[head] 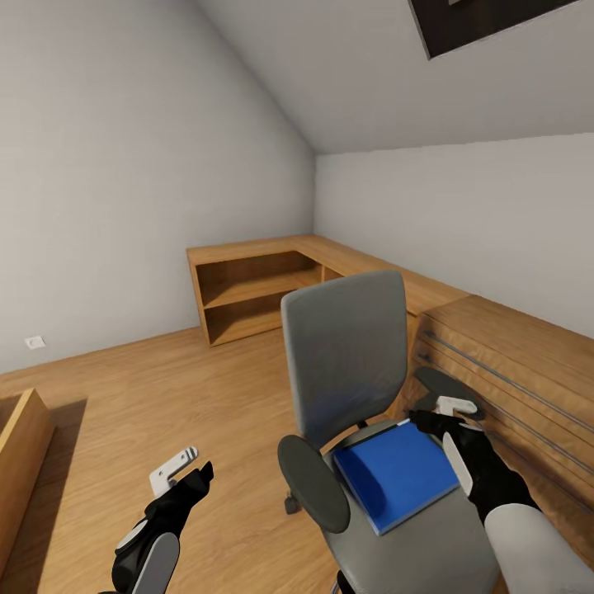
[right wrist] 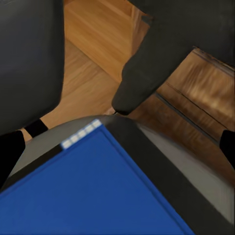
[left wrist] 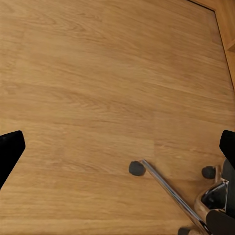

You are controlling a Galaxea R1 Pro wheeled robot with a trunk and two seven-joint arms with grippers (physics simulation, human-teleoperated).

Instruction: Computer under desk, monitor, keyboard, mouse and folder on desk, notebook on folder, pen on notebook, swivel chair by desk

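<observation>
This is an attic room in a home, used as a study corner. A sloped ceiling [head: 371,74] with a dark-framed skylight [head: 478,21], pale grey walls and a light wood floor [head: 165,396] show it, along with low wooden shelving [head: 256,293] and a grey swivel chair [head: 351,363].

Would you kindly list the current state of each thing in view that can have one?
folder: lying flat on the chair seat, not gripped.
swivel chair: upright on the wood floor, folder on its seat.
left gripper: open, holding nothing, over bare floor.
right gripper: open, above the folder's far corner beside the armrest.
wooden shelving: shelves open.
</observation>
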